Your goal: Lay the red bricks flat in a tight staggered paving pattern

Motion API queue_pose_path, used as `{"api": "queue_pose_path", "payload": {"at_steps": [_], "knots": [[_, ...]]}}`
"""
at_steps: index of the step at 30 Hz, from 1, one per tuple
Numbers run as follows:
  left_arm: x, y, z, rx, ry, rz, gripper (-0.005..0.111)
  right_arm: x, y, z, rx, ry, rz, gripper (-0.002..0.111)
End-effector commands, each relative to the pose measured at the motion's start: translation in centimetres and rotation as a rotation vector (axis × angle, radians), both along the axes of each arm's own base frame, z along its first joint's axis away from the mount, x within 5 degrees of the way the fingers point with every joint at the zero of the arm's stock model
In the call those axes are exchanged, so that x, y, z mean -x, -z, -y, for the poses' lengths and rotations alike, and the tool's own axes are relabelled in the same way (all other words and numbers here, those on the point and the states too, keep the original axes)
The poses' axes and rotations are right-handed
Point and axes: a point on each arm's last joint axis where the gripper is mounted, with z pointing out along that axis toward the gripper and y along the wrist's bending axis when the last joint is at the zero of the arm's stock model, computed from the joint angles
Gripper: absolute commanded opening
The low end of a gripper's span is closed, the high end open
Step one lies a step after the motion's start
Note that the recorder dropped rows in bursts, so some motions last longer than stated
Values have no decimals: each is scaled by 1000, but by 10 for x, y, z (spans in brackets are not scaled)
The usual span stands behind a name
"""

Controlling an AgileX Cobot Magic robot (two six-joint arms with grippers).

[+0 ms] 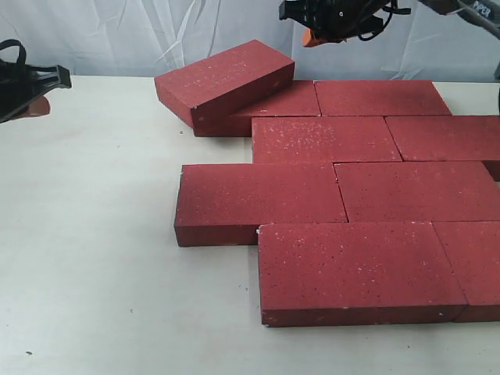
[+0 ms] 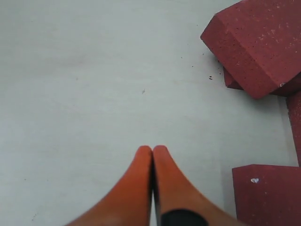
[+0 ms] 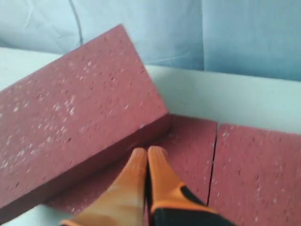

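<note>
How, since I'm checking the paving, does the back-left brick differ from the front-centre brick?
The back-left brick is tilted, resting on another brick; the front-centre brick lies flat on the table. The back-left brick sits askew to the rows; the front-centre brick is aligned, snug against its neighbours. Both are dark red, speckled, seemingly equal in size.

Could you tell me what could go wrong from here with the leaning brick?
The tilted brick leans on a flat brick; pushed by the shut right gripper, it might slide off crooked and leave a gap. It might also nudge the laid rows apart. The left gripper, well away, cannot steady it.
</note>
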Motion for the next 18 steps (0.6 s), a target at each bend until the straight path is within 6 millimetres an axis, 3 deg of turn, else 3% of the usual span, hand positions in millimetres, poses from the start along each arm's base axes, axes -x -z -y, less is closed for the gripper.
{"api": "queue_pose_path", "payload": {"at_steps": [1, 8, 18], "knots": [[-3, 4, -2, 1, -12, 7, 0, -27, 18, 11, -29, 69, 124, -1], [-11, 24, 0, 20, -25, -60, 0, -52, 58, 18, -73, 123, 170, -1], [-13, 28, 0, 34, -35, -70, 0, -67, 95, 16, -209, 127, 116, -1]]}}
